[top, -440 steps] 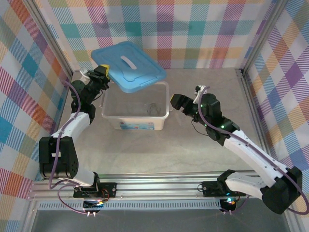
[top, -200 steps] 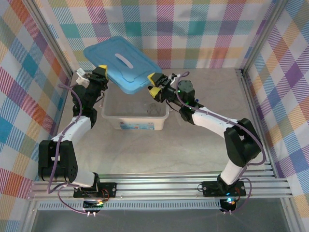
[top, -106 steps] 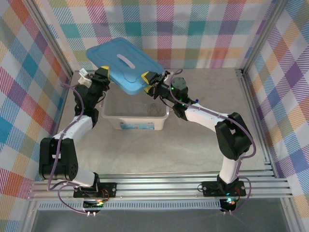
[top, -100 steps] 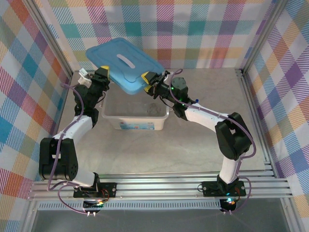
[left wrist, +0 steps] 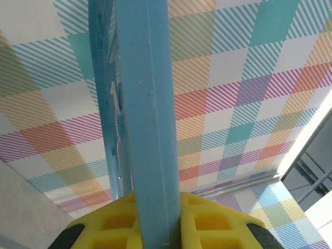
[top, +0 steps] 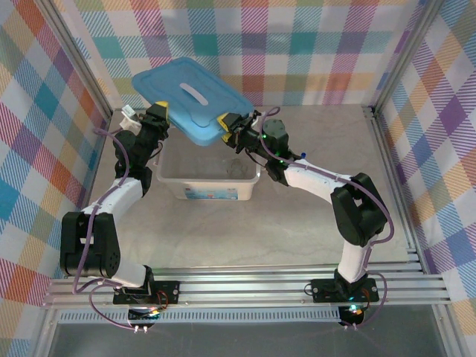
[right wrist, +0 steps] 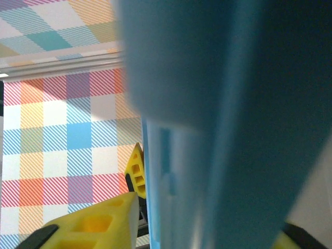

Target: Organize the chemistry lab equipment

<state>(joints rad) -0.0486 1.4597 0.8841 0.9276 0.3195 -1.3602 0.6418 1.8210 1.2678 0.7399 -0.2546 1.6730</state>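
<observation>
My left gripper is pinched on the left edge of the flat blue lid, holding it tilted above the translucent box. My right gripper straddles the lid's near right corner, but I cannot tell if its fingers actually press it. A clear glass item sits inside the box near the right wall, and the bluish label on the box front is too small to read.

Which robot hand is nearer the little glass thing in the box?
Right: the right gripper is closing on the flat blue lid just above the clear glass item; left gripper clamps the lid's left edge.
</observation>
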